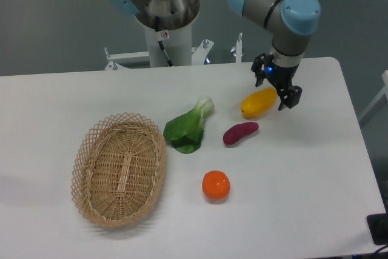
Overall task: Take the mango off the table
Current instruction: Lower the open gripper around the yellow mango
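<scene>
Presently our pincer [277, 92] stands wide beside the mango's [258, 102] right end on the counter [315, 168]; we should centre it left before closing.

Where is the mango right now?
The mango lies on the white table toward the image's upper right, just above the purple sweet potato, with the end effector at its right end.

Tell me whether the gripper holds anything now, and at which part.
It holds nothing. The gripper is at the right end of the mango, fingers open above it, and the mango seems to lie on the table.
</scene>
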